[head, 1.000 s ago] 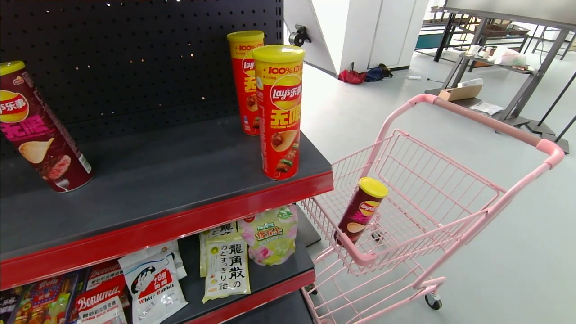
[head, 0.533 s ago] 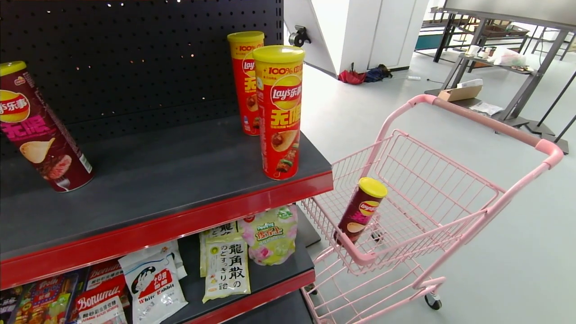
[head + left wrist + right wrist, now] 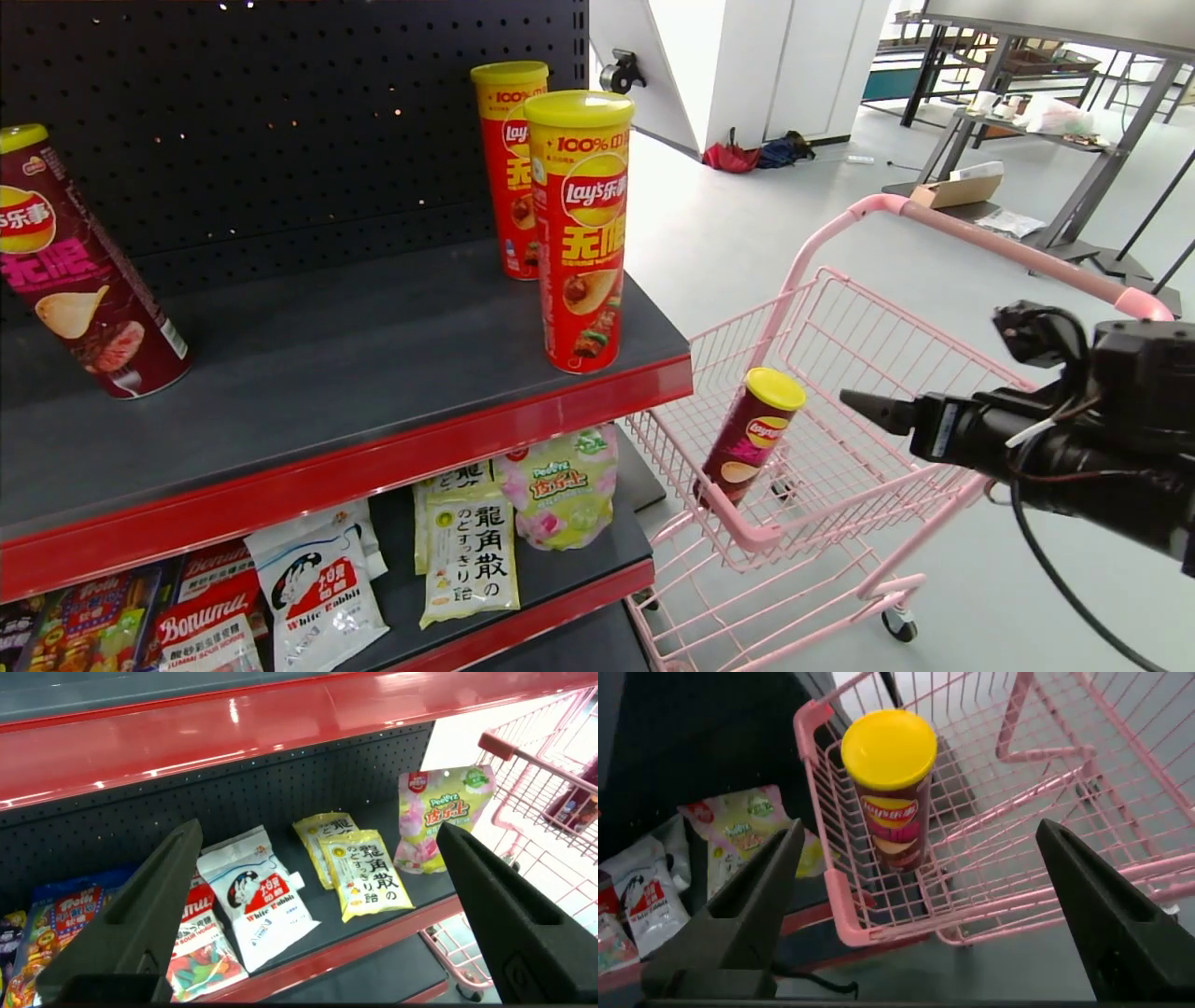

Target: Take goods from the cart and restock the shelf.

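Grey floor runs out behind the pink cart [image 3: 980, 238], which stands just beside the right end of the shelf [image 3: 373, 345]. Your right gripper [image 3: 920, 831] hangs above the cart basket with its fingers spread wide and nothing between them. In its wrist view the maroon chip can [image 3: 752, 425] sits framed between the two fingers, well below them and untouched. That can stands in the basket corner nearest the shelf, yellow lid up, leaning a little, with pink wire close on two sides.

Your left gripper [image 3: 320, 829] is also spread wide and holds nothing. It faces the lower shelf board, where a white snack bag [image 3: 257, 901], two yellow packets [image 3: 360, 873] and a pink-green pouch [image 3: 444, 821] lie under the red front lip.

On the upper board two red chip cans [image 3: 581, 233] stand at the right end, one right at the red edge. Another maroon can [image 3: 75, 271] stands far left, with a broad stretch of dark board between them.
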Motion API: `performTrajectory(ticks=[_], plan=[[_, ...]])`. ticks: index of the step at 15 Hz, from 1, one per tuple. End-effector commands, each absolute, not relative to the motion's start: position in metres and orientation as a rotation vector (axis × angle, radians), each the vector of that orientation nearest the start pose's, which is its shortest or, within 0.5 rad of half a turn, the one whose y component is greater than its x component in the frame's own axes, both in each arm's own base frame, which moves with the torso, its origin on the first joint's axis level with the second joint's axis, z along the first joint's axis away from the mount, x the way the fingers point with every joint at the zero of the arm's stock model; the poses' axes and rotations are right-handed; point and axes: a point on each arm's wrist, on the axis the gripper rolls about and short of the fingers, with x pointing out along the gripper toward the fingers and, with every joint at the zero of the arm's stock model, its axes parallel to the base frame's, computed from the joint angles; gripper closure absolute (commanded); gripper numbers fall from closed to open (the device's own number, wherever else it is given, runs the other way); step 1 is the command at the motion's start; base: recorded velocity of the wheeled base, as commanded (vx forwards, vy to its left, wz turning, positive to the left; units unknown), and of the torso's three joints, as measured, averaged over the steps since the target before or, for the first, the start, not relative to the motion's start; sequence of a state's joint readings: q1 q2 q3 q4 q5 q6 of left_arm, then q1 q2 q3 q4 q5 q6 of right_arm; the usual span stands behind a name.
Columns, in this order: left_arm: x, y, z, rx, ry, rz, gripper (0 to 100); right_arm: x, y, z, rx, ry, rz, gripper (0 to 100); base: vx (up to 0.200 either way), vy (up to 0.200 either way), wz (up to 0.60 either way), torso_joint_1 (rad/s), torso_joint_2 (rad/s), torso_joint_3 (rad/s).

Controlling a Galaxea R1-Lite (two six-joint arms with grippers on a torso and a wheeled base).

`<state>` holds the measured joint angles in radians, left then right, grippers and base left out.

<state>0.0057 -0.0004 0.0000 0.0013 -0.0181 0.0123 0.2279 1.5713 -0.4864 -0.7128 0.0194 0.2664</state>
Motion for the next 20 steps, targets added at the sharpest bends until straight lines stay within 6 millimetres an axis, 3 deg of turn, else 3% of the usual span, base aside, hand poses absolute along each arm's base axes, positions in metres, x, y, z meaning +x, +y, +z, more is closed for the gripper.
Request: performTrajectory(ticks=[1,5,11,15,20], plan=[[-0.023,-0.001,0.075,0.012,0.001,-0.012,0,0.249,0.073,0.111,0.210,0.532,0.222,0,0.000,0.000,0.00,0.000,0.00,0.000],[-0.023,-0.001,0.075,0.012,0.001,-0.012,0,0.252,0.085,0.100,0.233,0.567,0.244,0,0.000,0.000,0.00,0.000,0.00,0.000],[-0.023,-0.001,0.075,0.012,0.001,-0.012,0,0.269,0.108,0.063,0.208,0.561,0.254,0,0.000,0.000,0.00,0.000,0.00,0.000],[-0.023,-0.001,0.075,0.012,0.001,-0.012,0,0.282,0.125,0.050,0.197,0.512,0.258,0,0.000,0.000,0.00,0.000,0.00,0.000],[-0.023,-0.001,0.075,0.012,0.001,-0.012,0,0.295,0.129,0.039,0.196,0.514,0.230,0,0.000,0.000,0.00,0.000,0.00,0.000]])
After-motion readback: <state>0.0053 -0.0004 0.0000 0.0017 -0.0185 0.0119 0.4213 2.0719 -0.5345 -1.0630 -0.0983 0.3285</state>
